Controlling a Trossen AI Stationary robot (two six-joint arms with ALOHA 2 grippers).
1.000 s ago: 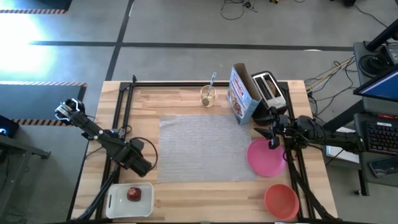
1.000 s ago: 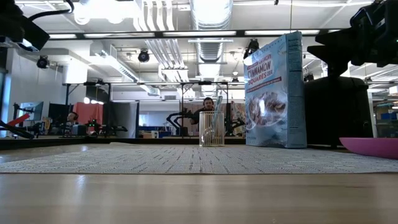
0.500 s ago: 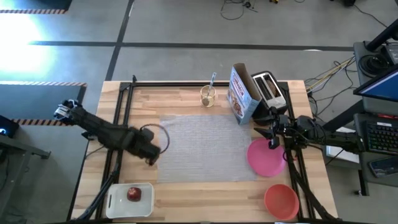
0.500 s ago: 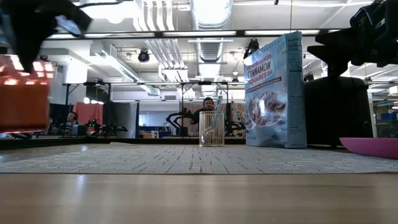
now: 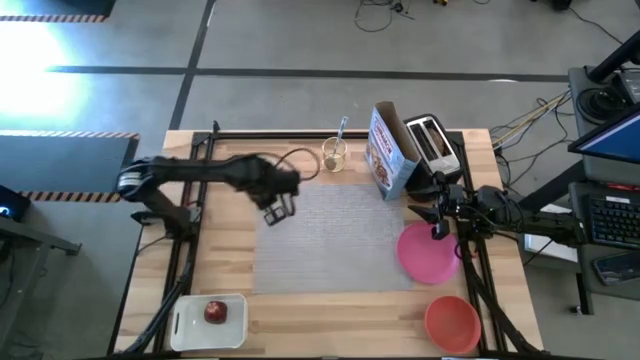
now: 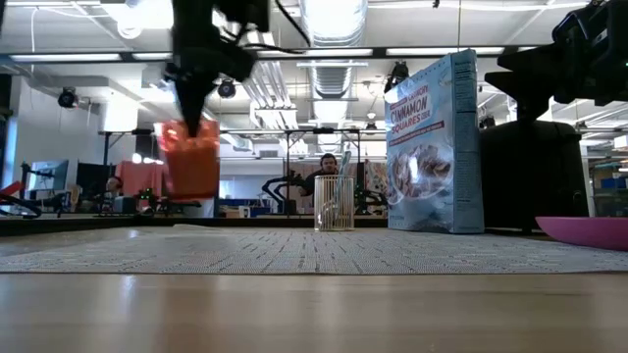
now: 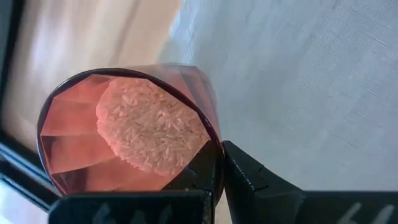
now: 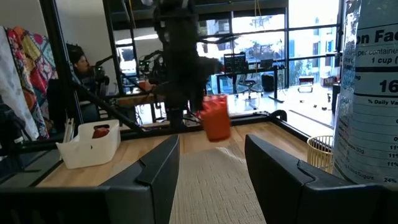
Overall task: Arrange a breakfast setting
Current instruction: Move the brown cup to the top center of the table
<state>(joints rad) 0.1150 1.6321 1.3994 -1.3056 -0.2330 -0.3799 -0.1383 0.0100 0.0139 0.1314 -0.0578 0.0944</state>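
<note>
The left gripper (image 5: 283,206) is positioned left of centre in the upper half of the high view, over the upper-left corner of the grey woven mat (image 5: 335,238), with its fingers (image 7: 245,177) clamped together on the rim of the small orange cup (image 6: 190,158). In the low view the cup hangs upright, clear of the mat, at the left of the frame. In the left wrist view the cup's open mouth faces the camera and one finger sits inside the rim, the other outside. The right gripper (image 5: 437,215) is located at the right of the high view, just above the round pink plate (image 5: 428,252), with its fingers (image 8: 159,176) standing apart and nothing between them. The plate lies at the right edge of the mat, partly on it. The orange-red bowl (image 5: 452,323) sits on the tabletop (image 5: 225,285) at the lower right. The red apple (image 5: 215,311) rests in a white tray (image 5: 188,323) at the lower left. A clear holder (image 5: 334,154) with a metal spoon (image 5: 341,130) stands at the upper centre, just beyond the mat. A cereal box (image 5: 390,152) stands upright to its right, with a toaster (image 5: 432,143) just beside the box. In the low view, a person (image 6: 329,165) shows far off in the room, behind the holder.
</note>
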